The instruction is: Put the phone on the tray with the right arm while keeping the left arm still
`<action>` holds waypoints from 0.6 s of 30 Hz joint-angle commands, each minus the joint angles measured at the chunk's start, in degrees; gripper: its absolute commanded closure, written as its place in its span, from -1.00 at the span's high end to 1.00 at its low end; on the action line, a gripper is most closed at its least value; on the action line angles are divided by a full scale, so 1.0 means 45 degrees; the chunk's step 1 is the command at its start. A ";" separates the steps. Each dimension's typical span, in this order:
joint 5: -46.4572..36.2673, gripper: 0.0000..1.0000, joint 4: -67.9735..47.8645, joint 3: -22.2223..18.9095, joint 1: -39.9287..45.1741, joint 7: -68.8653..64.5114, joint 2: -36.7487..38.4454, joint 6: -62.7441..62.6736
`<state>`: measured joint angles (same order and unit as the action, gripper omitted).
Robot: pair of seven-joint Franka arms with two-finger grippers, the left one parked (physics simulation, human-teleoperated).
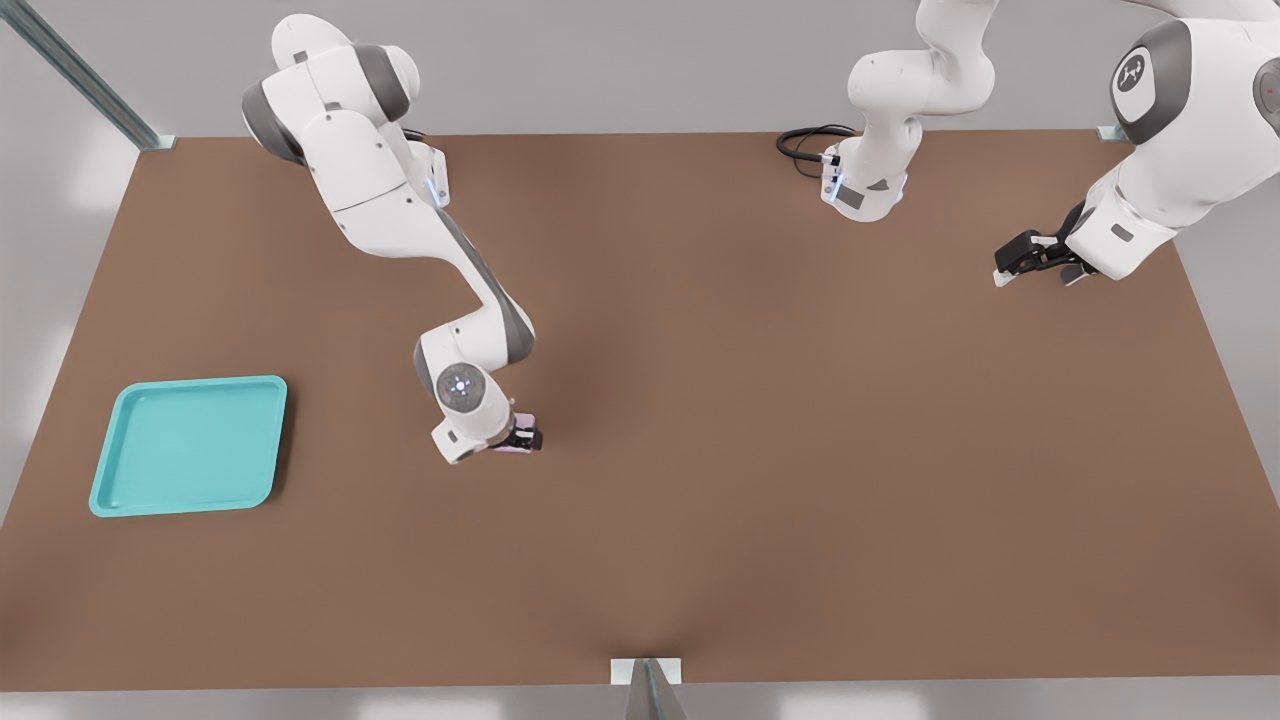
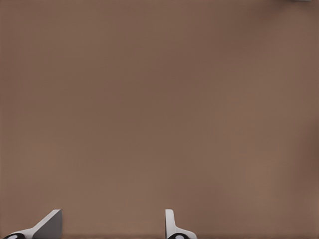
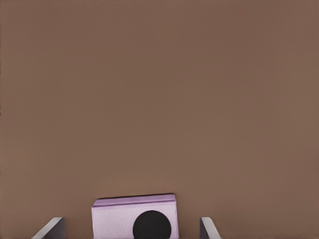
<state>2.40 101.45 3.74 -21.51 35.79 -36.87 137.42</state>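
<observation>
Pale lilac squarish folded phone [image 3: 133, 218] lies on the brown table [image 1: 800, 450], between the spread fingers of the black two-finger gripper [image 1: 522, 438], apparently ungripped. Centre, descend, then close squarely before carrying it to the turquoise rimmed tray [image 1: 120, 490], well apart toward the front view's left.

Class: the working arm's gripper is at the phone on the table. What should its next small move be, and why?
Probably close the fingers on the phone. The gripper straddles it with a gap on each side, so nothing is gripped, and the tray lies apart.
</observation>
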 commanded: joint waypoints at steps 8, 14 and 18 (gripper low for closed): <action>0.0034 1.00 0.0580 0.0029 0.0171 0.0796 -0.0068 0.1297; 0.0483 1.00 0.1185 0.0360 0.0171 0.0835 -0.0049 0.1727; 0.0503 1.00 0.1185 0.0497 0.0249 0.0874 -0.0029 0.1668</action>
<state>4.34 106.86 5.91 -20.46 38.67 -37.06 144.30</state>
